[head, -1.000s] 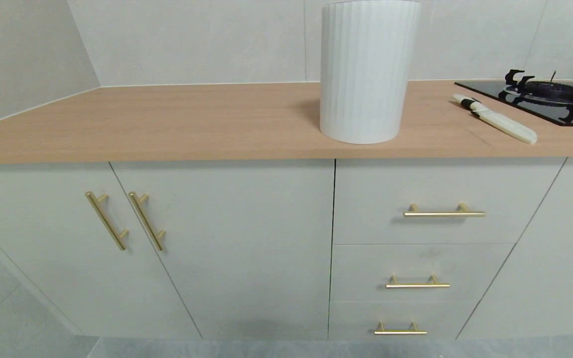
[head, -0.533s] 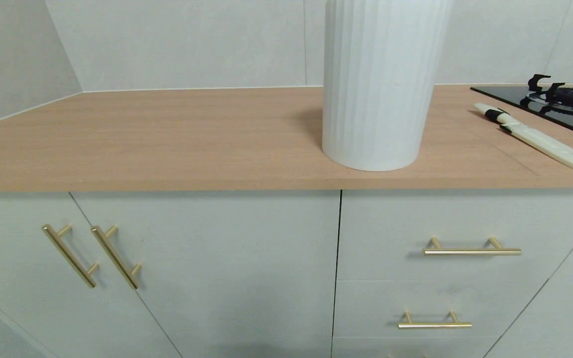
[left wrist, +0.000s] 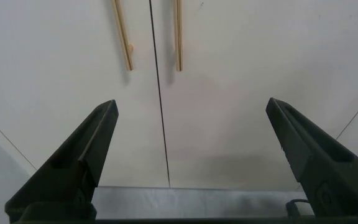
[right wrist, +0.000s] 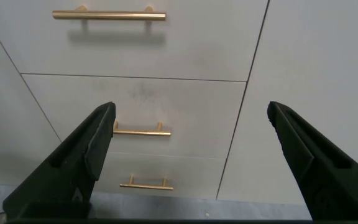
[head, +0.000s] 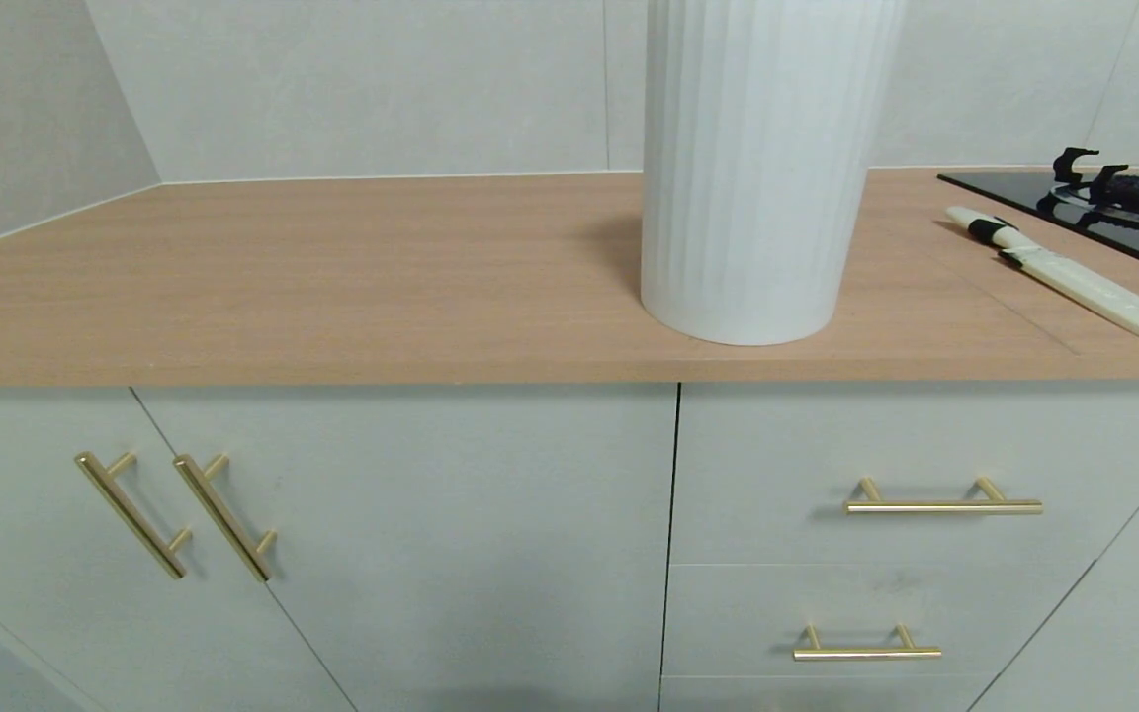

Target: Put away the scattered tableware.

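1. While its two fingers stand wide apart, the left gripper holds nothing and touches nothing; it faces a pair of cabinet doors, with two gold door handles on either side of the seam between them.
2. The right gripper is spread just as wide and is empty too, facing a stack of drawers, each with a gold bar handle.
3. The knife, pale with a black band, lies flat on the wooden counter at the robot's right, just beside the corner of the black stove.
4. A tall white ribbed container stands upright on the counter near its front edge, left of the knife and apart from it.
5. The counter's front edge lies above both grippers, between them and the knife
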Controlling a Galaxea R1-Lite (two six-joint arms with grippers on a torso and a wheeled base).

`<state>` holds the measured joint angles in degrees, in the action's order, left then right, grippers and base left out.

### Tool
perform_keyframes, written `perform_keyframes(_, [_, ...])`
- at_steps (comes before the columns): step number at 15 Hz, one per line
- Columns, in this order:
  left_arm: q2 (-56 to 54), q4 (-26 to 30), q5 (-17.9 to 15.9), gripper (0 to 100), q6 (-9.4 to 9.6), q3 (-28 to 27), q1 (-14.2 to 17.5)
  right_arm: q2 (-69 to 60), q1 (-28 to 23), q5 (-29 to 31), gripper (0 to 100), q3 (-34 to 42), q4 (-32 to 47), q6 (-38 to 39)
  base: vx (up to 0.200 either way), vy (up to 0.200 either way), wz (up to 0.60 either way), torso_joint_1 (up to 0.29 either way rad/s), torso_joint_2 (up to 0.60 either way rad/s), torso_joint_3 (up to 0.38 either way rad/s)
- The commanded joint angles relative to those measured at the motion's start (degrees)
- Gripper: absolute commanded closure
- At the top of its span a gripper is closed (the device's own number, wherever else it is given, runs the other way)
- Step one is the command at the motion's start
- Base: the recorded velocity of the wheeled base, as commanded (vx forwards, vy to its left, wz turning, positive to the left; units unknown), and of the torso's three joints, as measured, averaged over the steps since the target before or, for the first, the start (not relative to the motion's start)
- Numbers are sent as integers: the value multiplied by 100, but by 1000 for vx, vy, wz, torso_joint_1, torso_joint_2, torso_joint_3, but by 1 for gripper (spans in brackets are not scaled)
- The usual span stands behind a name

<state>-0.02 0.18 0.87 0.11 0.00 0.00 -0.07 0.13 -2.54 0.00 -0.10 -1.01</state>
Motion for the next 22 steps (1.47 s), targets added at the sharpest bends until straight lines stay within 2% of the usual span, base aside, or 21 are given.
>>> perform_keyframes(1, [2, -1, 1, 0, -2, 0, 0, 7, 4, -1, 0, 0, 1, -4, 0, 0, 0, 0, 0, 0])
perform_keyframes(4, [2, -1, 1, 0, -2, 0, 0, 7, 4, -1, 0, 0, -8, -4, 0, 0, 0, 0, 0, 0])
perform_keyframes(7, [2, -1, 1, 0, -2, 0, 0, 7, 4, -1, 0, 0, -8, -4, 0, 0, -600, 1, 2, 2])
perform_keyframes(17, [2, -1, 1, 0, -2, 0, 0, 7, 4, -1, 0, 0, 1, -4, 0, 0, 0, 0, 0, 0])
perform_keyframes(22, [2, -1, 1, 0, -2, 0, 0, 7, 4, 7, 0, 0, 1, -4, 0, -200, 0, 2, 0, 5])
